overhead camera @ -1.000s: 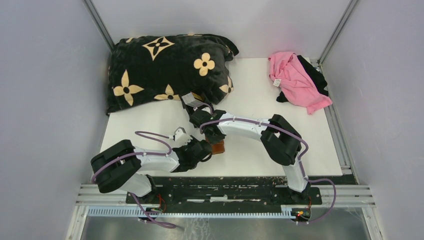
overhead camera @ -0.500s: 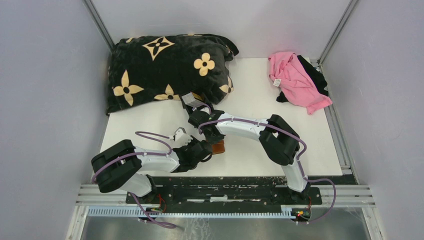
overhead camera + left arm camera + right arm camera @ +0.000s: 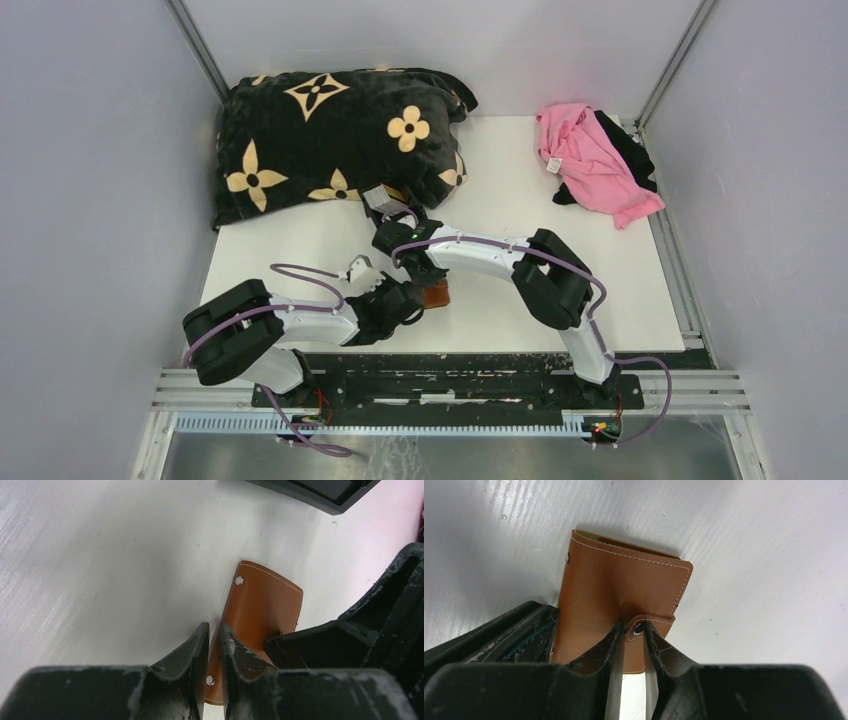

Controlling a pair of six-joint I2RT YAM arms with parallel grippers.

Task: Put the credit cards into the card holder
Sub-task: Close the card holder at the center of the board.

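Observation:
The brown leather card holder (image 3: 437, 294) lies near the table's front middle, between both grippers. In the left wrist view my left gripper (image 3: 214, 627) is shut on one long edge of the card holder (image 3: 265, 605), beside a snap stud. In the right wrist view my right gripper (image 3: 634, 625) is shut on the snap tab of the card holder (image 3: 619, 580), which is folded shut. In the top view the left gripper (image 3: 412, 298) and right gripper (image 3: 425, 272) meet over it. No credit cards show in any view.
A black plastic tray (image 3: 385, 200) sits behind the grippers, against a black flowered pillow (image 3: 330, 130) at the back left; its corner shows in the left wrist view (image 3: 320, 492). Pink and black cloth (image 3: 595, 160) lies at the back right.
The right arm's elbow and forearm have shifted slightly left. Both grippers stay at the card holder, which has barely moved.

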